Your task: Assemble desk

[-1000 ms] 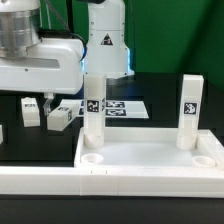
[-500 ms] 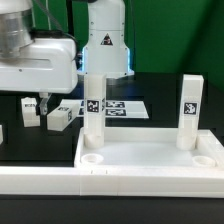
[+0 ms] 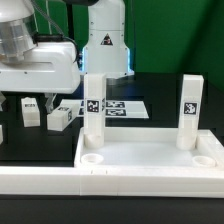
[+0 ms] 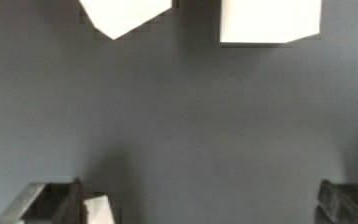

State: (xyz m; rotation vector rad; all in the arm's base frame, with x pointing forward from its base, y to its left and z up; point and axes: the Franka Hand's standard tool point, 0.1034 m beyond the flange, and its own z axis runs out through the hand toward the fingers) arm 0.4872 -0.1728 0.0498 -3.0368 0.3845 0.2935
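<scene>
Up in the upper left of the exterior view, the pincer point(image 3: 30, 97) hangs low over the black table point(image 3: 30, 145). Its jaws are wide apart and hold nothing. The wrist view shows the tip of a white piece by the left finger, and otherwise bare table between the fingers point(image 4: 51, 205). A square white piece point(image 4: 270, 20) and a pointed white piece point(image 4: 123, 15) lie a little way ahead of them. I think those are the loose legs.

Right under the pincer in the exterior view, the first loose leg point(image 3: 30, 112) lies on the table. The second loose leg point(image 3: 58, 118) lies just beside it. The desk slab point(image 3: 150, 165) fills the bottom of the frame. The middle leg point(image 3: 95, 110) and the right leg point(image 3: 190, 110) stand upright in it. A round socket point(image 3: 92, 157) near the middle leg is empty.

What could go wrong? The two loose legs lie close together. A finger could land on top of one and shove it away, or push both at once. A crooked grab could let the leg tip in the jaws, and then it may not slide into a socket. A carried leg could also bump the middle leg and knock it loose.
</scene>
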